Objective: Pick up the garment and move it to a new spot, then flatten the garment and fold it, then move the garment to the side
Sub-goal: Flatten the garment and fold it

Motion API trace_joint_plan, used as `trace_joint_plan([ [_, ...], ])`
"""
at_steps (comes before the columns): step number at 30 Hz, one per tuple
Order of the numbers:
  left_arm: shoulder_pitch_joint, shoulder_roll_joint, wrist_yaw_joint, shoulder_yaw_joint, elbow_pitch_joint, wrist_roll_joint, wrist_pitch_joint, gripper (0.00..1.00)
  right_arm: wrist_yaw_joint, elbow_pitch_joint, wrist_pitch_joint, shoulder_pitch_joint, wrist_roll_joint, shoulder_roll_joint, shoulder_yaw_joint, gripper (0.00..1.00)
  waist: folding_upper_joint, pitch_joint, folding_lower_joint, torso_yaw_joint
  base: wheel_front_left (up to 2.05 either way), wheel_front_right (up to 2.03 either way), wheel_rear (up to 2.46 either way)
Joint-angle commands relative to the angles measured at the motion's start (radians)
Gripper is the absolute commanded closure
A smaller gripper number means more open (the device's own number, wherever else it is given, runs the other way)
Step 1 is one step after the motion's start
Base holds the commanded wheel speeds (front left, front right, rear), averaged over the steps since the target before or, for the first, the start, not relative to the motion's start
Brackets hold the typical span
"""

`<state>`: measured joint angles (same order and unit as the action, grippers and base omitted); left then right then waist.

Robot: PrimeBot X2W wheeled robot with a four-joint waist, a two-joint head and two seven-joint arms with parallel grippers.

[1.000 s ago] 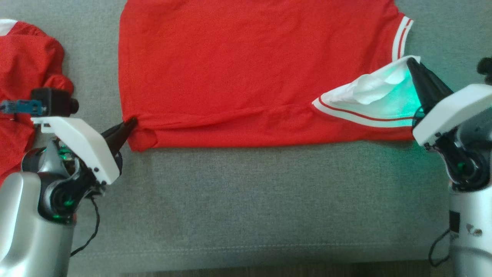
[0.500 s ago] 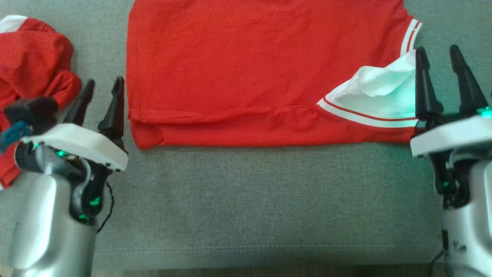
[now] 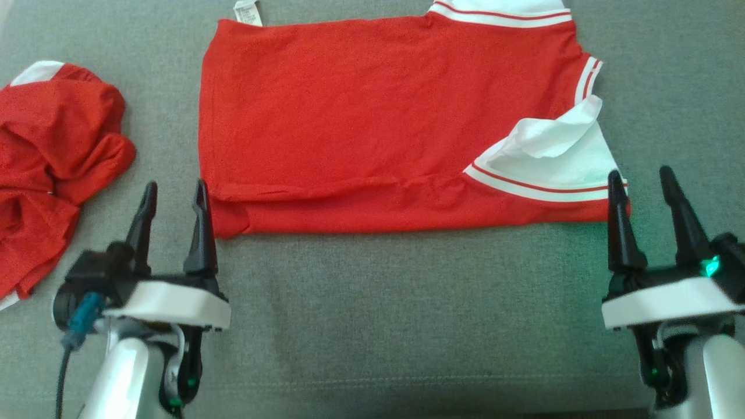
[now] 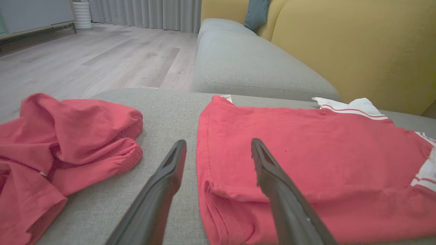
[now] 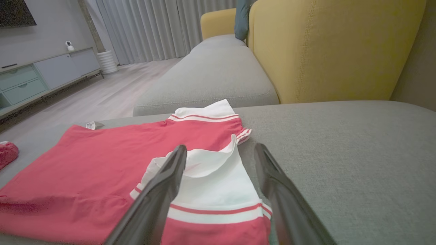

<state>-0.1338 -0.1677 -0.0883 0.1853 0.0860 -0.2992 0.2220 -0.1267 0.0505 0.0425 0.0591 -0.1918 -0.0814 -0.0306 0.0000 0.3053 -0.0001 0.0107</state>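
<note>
On the grey fabric sofa seat [image 3: 407, 302], nearest the robot, the left gripper [image 3: 176, 185] and right gripper [image 3: 639, 172] sit low at the two near corners of the red short-sleeved shirt with white striped trim [image 3: 361, 116]. Both point away from the robot, with dark fingers spread and holding nothing. The shirt lies flat mid-seat with its near edge doubled over, probably to narrow it for folding. A white red-striped panel [image 3: 559, 157] lies by the right fingers. A crumpled red cloth heap [image 3: 52, 151] sits well apart on the left, and a small white label [image 3: 247, 11] marks the shirt's far edge.
</note>
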Motion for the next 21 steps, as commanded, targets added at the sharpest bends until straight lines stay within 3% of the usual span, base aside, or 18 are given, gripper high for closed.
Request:
trace_joint_plan([
  [1,-0.008,-0.012,-0.006,-0.029,-0.031,0.010,0.012,0.00,-0.004,0.045,-0.006,-0.007,0.009,0.001,0.017,0.00,0.0000,-0.010,0.0001,-0.004,0.00,0.00,0.00],
  [10,0.016,-0.005,-0.002,-0.010,0.006,0.017,0.025,0.00,-0.004,0.064,-0.032,-0.041,0.012,0.011,-0.004,0.00,0.0000,-0.019,0.0001,-0.004,0.00,0.00,0.00],
  [21,-0.045,0.004,0.058,0.018,0.162,-0.041,-0.035,0.00,-0.004,-0.042,-0.118,0.015,-0.007,-0.015,-0.044,0.00,0.0000,0.035,0.0001,-0.005,0.00,0.00,0.00],
])
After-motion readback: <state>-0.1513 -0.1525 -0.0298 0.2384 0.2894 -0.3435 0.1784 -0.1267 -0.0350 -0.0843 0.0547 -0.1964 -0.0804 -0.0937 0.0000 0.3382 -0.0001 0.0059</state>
